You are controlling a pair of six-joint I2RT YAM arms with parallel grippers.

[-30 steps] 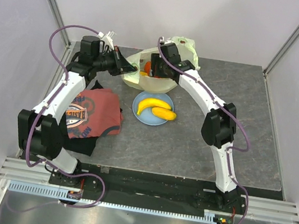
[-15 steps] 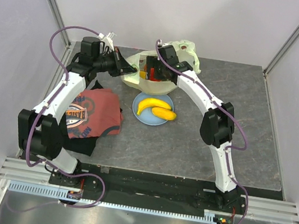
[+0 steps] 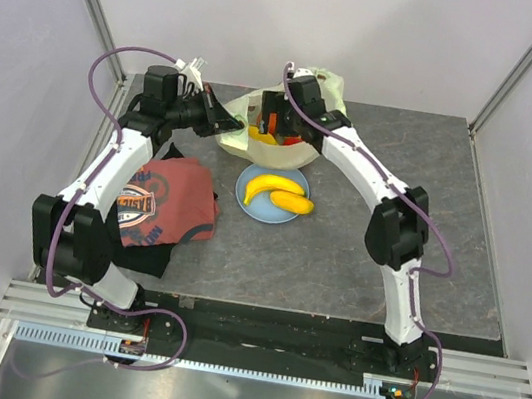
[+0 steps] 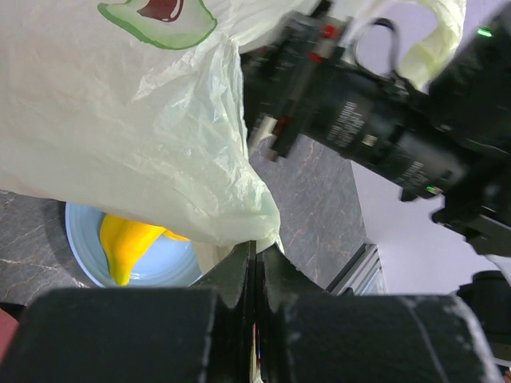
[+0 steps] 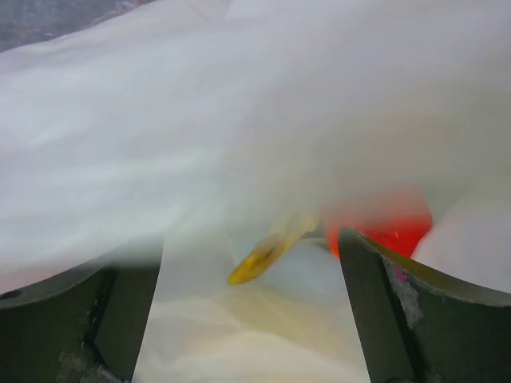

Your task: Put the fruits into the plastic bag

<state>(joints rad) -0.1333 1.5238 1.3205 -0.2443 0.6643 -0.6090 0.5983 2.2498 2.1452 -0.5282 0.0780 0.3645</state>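
1. While the left gripper [image 4: 255,267] is kept clamped on a fold of the plastic bag [image 4: 144,136] at the bottom centre of its wrist view, the bag's mouth is held open at the upper centre of the overhead view.
2. Within the last second the right gripper [image 5: 251,307] has been opened inside that mouth. Its fingers are now seen wide apart at the lower left and lower right of its wrist view, and nothing is held between them.
3. Just beyond those fingers, a yellow banana tip [image 5: 257,263] and a red-orange fruit [image 5: 391,227] are seen lying on the bag's film. A piece is therefore judged to have just been dropped in.
4. Two yellow fruits [image 3: 277,193] are left as they were on the blue plate [image 3: 248,207], just below the bag in the overhead view, so the task is judged only partly done and another fetch is called for.
5. No brand or label can be read. An avocado print is seen on the bag at the top left of the left wrist view, and the lettering on the red T-shirt [image 3: 160,198] at centre left is too small to make out
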